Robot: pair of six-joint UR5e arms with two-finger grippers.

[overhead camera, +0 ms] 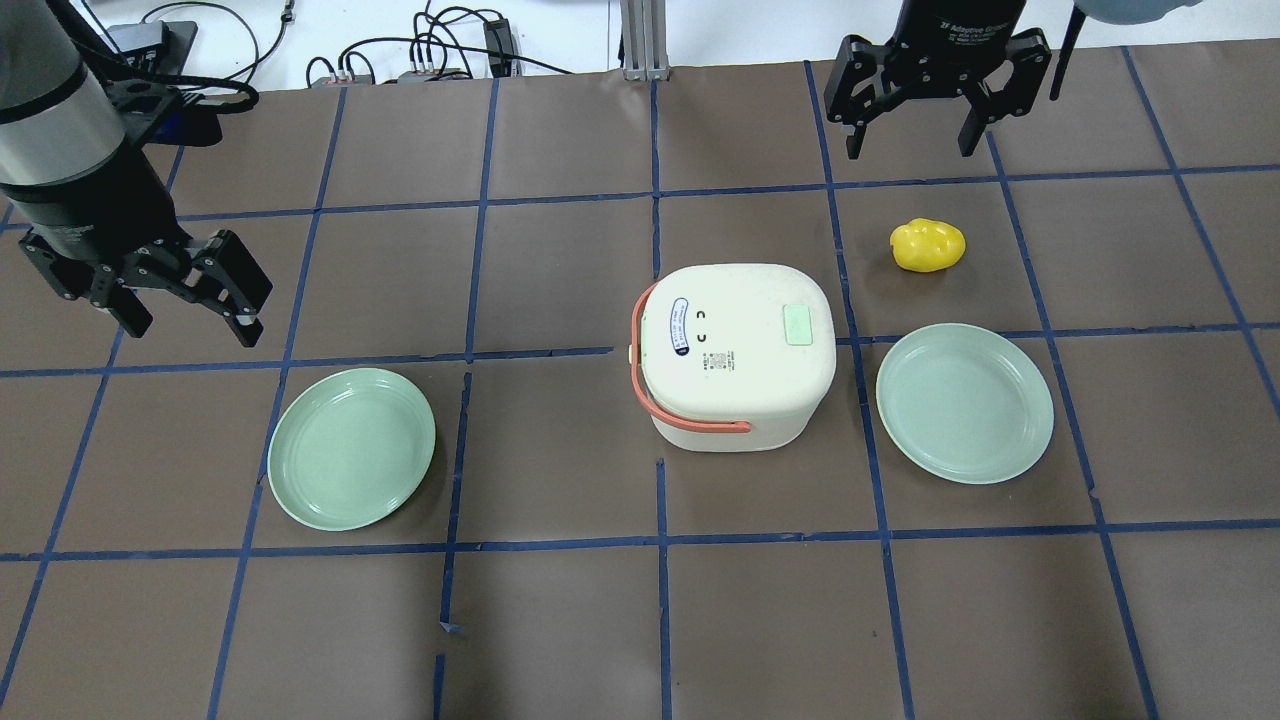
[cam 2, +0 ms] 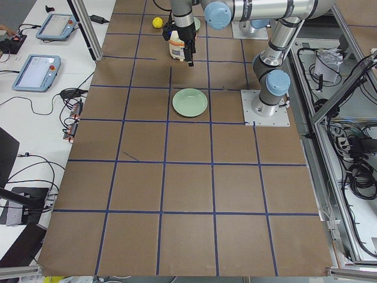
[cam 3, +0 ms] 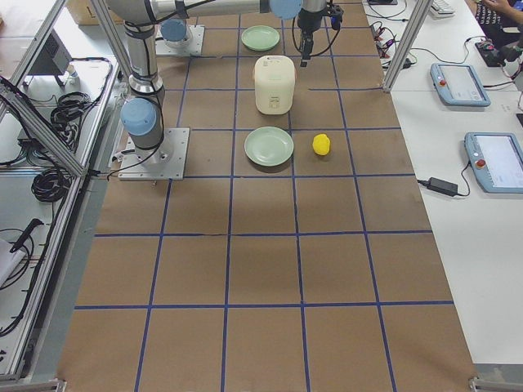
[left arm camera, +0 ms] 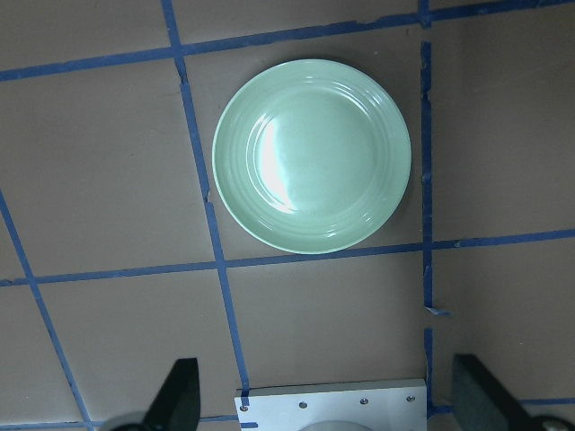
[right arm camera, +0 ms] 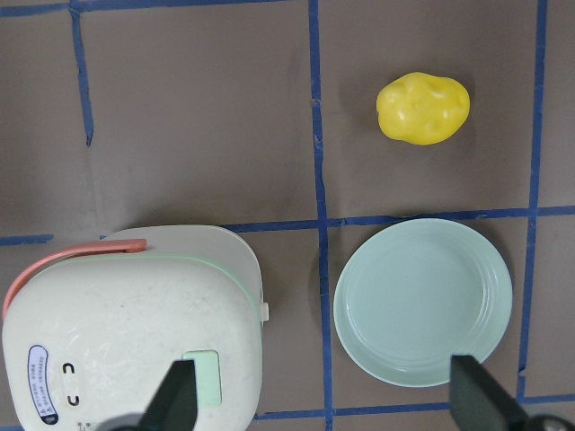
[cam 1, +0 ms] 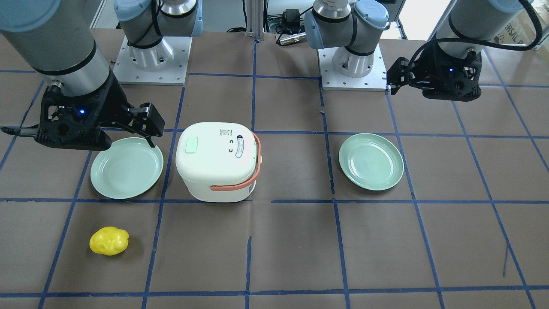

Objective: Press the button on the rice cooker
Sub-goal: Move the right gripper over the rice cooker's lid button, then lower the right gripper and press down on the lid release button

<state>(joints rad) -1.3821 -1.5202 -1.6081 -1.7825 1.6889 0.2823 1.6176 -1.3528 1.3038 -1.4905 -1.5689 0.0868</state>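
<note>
The white rice cooker [overhead camera: 740, 365] with a coral handle stands mid-table, lid shut. Its pale green button [overhead camera: 797, 325] is on the lid; it also shows in the front view [cam 1: 190, 145] and the right wrist view [right arm camera: 205, 379]. My right gripper [overhead camera: 912, 148] is open and empty, high above the far table, beyond the cooker; in its wrist view [right arm camera: 328, 404] the cooker [right arm camera: 126, 323] lies at the lower left. My left gripper [overhead camera: 190, 320] is open and empty, far to the cooker's left, above a green plate [left arm camera: 312, 167].
Two pale green plates lie on the table, one left of the cooker [overhead camera: 352, 447] and one right of it [overhead camera: 965, 402]. A yellow lumpy object [overhead camera: 928, 245] lies beyond the right plate. Blue tape lines grid the brown table.
</note>
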